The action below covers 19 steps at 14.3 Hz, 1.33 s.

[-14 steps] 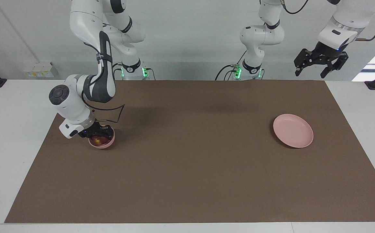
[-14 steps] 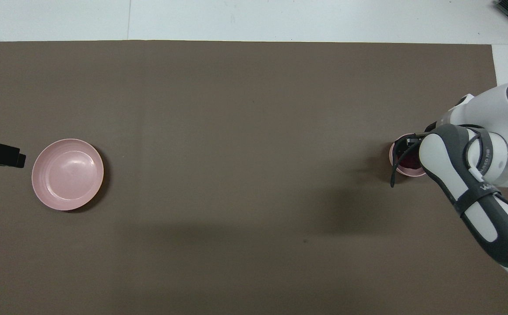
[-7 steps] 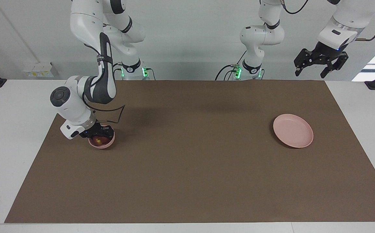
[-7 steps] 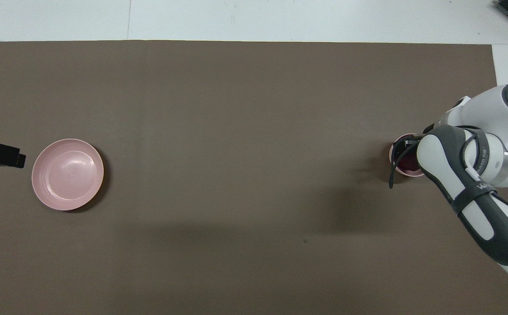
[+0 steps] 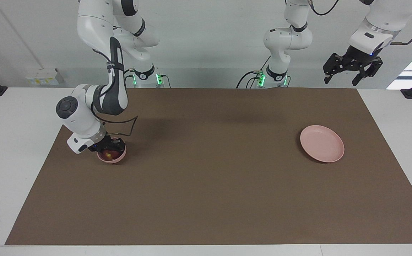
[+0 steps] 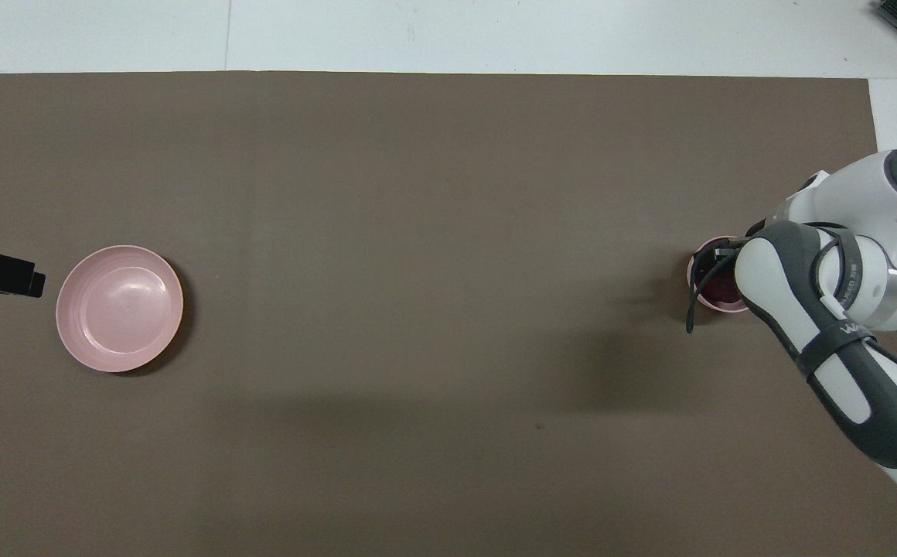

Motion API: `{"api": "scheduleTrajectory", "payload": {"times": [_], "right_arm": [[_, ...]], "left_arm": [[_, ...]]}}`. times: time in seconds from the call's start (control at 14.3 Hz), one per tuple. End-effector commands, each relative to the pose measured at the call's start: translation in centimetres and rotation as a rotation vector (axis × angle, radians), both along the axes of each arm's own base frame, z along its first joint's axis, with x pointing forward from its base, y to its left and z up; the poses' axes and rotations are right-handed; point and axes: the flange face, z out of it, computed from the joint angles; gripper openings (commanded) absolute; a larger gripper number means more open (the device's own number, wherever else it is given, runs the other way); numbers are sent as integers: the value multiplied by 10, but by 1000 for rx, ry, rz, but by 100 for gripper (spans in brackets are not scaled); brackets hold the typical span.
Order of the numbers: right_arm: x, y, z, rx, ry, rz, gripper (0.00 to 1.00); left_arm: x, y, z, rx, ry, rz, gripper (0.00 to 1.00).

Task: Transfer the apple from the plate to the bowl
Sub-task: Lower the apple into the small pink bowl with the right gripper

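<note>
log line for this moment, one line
apple: in bowl | plate: bare | right gripper: at bowl over apple | left gripper: raised, open, waiting

The apple (image 5: 108,154) is sitting inside the bowl (image 5: 112,158) at the middle left of the facing view, showing dark red glossy skin with a small yellowish patch turned upward. The bowl is standing upright on the brown mat, small, deep and pale pink, its rim partly covered from above; in the overhead view it is lying at the right edge, with only a sliver of the rim (image 6: 693,272) and the dark red fruit (image 6: 721,288) showing. The plate (image 5: 321,143) is resting flat at the middle right of the facing view, wide, shallow, pale pink with a low rim, well apart from the bowl; in the overhead view it (image 6: 120,308) is lying at the middle left, holding nothing
</note>
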Motion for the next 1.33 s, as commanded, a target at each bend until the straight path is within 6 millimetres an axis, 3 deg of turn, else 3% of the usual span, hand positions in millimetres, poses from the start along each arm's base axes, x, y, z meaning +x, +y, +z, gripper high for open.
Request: {"api": "scheduleTrajectory", "payload": {"times": [0.0,0.91,1.26], "right_arm": [[1,-1,-1,-17,-17,-15,67],[1,-1,-1,-17,-15,-16,99],[4,-4,11,-15,-20,-17,100]], "left_arm": [[-4,1,4,13,7,-2,100],[-5,0,4,13,9,-3,100],[-5,0,5,12,6,-3,100]]}}
